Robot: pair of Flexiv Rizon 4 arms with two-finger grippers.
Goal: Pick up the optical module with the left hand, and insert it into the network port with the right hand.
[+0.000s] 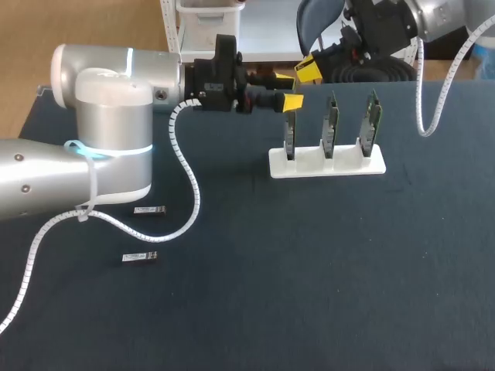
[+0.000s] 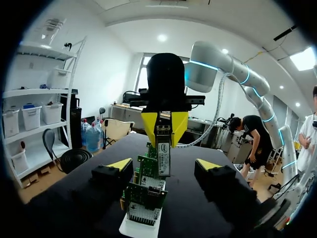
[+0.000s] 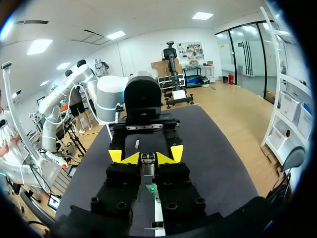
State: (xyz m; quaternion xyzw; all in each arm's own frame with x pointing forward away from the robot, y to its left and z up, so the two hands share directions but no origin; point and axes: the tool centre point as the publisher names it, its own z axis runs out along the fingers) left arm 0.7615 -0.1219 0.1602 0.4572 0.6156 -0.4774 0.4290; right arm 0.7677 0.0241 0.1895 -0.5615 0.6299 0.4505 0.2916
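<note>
Holds module (image 2: 163, 151) upright, clamped in right gripper (image 2: 165, 130), just above the boards (image 1: 330, 127) in the white rack (image 1: 326, 166) at far centre. Has left gripper (image 1: 288, 90) spread wide at the rack's left end.

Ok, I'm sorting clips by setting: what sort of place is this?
Probably a robotics test bench: left arm and right arm over a dark table, a white stand of upright circuit boards, loose optical modules.
</note>
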